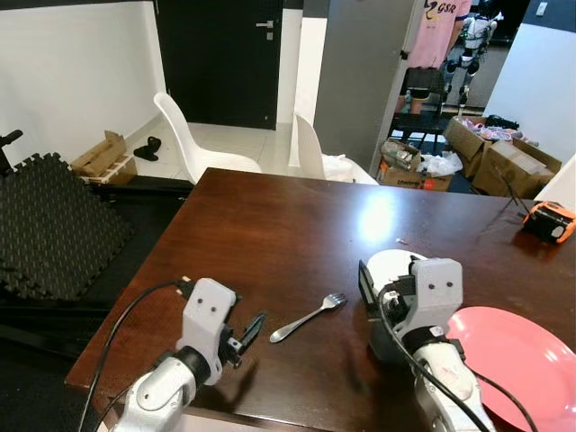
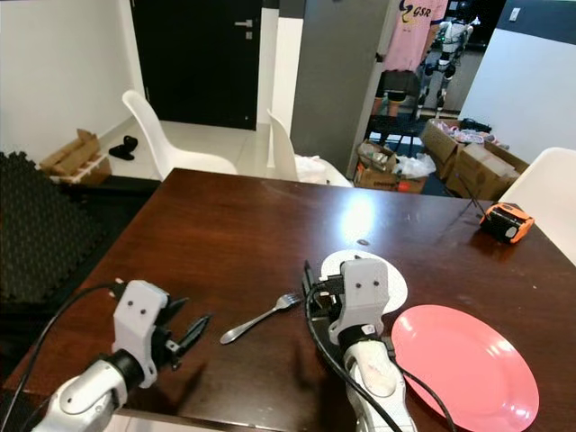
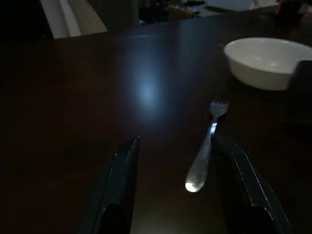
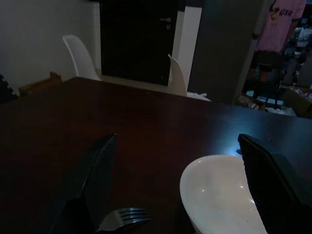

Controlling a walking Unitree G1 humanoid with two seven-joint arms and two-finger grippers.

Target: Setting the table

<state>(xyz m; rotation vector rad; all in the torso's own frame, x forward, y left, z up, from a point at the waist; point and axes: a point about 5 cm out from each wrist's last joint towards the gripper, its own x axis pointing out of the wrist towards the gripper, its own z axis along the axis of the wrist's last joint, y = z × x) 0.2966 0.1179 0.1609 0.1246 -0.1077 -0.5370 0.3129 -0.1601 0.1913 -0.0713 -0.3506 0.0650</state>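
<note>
1. Left wrist view: left gripper (image 3: 175,190) low over the dark wooden table (image 1: 270,234), near its front edge. Fingers (image 3: 122,185) spread wide, nothing between the pads. The fork's (image 3: 204,146) handle end lies on the wood in the gap, just beside one finger; tines point away toward the white bowl (image 3: 265,61).
2. Head views: fork lies diagonally on the table between the two grippers, handle toward the left gripper, tines toward the right gripper (image 1: 373,301). Cannot tell whether the handle touches the left finger.
3. Right wrist view: right gripper's fingers (image 4: 97,175) spread wide, holding nothing. Bowl (image 4: 219,195) sits between them, nearer one finger; fork tines (image 4: 124,217) close by the other finger.
4. Pink plate (image 1: 517,360) to the robot's right of the right arm, just beside the bowl, near the table's front right corner.
5. Bare wood runs from fork and bowl to the far edge. Orange device (image 1: 549,220) near the far right edge, well apart from the bowl.
6. Beyond the far edge: two white chairs (image 1: 193,139), one tucked against the table. Cardboard boxes (image 1: 495,157) on the floor farther back, right side.
</note>
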